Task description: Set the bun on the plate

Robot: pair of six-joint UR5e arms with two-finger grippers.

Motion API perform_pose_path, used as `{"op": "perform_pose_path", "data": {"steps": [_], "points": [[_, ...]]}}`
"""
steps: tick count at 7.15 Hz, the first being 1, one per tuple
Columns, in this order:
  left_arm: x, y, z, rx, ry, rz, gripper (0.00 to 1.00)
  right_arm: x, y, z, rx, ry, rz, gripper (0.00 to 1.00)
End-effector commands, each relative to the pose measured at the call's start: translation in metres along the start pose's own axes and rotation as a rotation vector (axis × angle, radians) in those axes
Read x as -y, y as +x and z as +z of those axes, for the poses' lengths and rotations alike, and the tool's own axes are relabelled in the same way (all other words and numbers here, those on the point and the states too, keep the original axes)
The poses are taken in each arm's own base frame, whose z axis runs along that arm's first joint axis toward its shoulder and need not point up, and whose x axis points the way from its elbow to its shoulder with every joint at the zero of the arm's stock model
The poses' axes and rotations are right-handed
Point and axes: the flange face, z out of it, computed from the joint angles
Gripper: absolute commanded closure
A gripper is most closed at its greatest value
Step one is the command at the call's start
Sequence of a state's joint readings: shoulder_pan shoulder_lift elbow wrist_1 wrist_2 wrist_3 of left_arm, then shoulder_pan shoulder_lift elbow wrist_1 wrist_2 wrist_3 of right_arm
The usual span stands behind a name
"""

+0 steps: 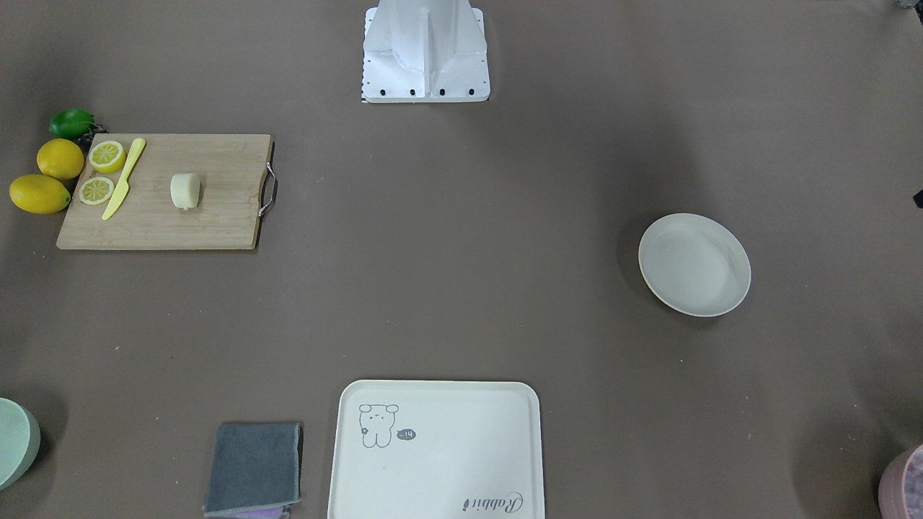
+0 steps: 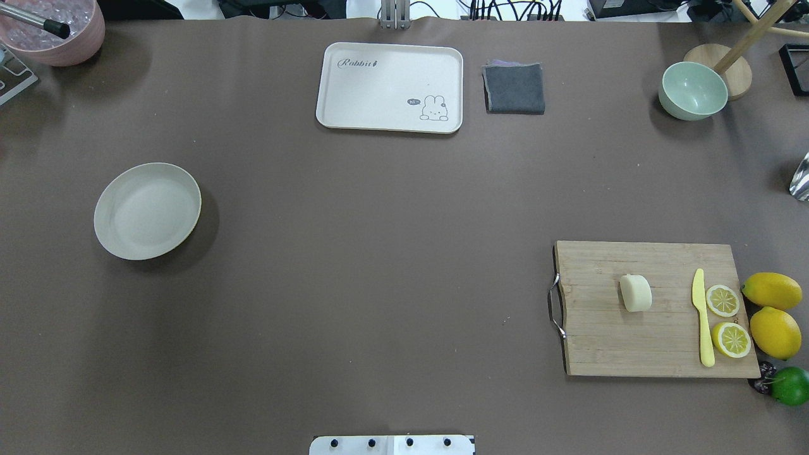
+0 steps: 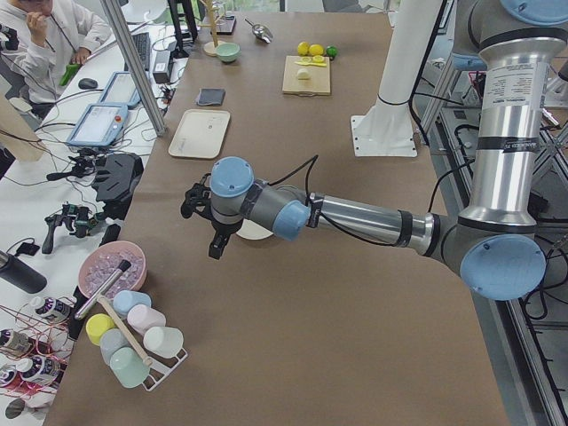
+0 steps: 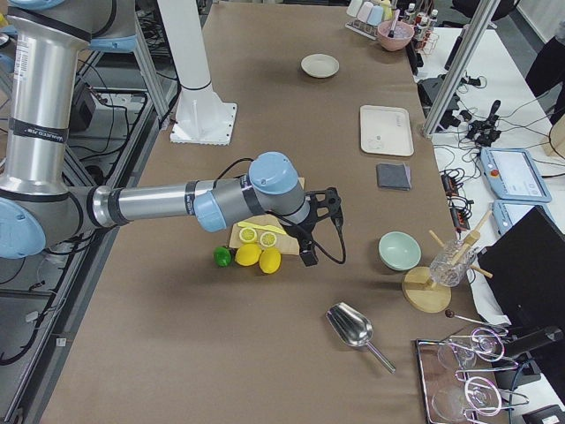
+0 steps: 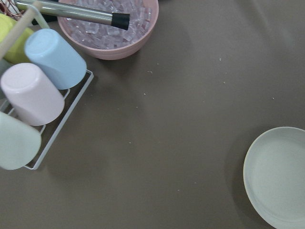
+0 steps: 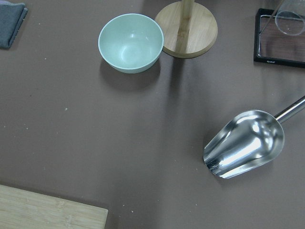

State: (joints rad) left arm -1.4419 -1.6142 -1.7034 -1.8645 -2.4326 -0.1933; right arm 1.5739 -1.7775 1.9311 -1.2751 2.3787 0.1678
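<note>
Bun [image 2: 635, 292] on board [image 2: 607, 341], plate [image 2: 147, 210] well apart; grasp not begun; right arm [image 4: 150, 205], nearer, must descend on bun; both grippers' jaws wide open.

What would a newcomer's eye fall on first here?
The bright lemons and a lime catch the eye first, beside the wooden board on the robot's right. On that board lies the pale bun, near a yellow knife. Far off on the robot's left stands the empty plate.
</note>
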Motion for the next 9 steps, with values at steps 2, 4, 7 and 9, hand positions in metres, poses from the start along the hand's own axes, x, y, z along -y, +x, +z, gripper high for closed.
{"op": "perform_pose_path", "data": {"steps": [2,4,7,9], "points": [[0.009,0.046,0.079,-0.043,-0.096,-0.107,0.02,0.005,-0.009,0.003,0.034,-0.007,0.005,0.00],[0.018,0.059,0.100,-0.064,-0.072,-0.050,0.02,0.005,-0.010,0.002,0.034,-0.005,0.003,0.00],[0.005,0.100,0.187,-0.019,-0.163,-0.010,0.02,0.003,-0.009,0.003,0.033,-0.008,0.006,0.00],[-0.014,0.090,0.225,-0.049,-0.165,0.042,0.02,0.003,-0.008,0.004,0.033,-0.010,0.007,0.00]]}}
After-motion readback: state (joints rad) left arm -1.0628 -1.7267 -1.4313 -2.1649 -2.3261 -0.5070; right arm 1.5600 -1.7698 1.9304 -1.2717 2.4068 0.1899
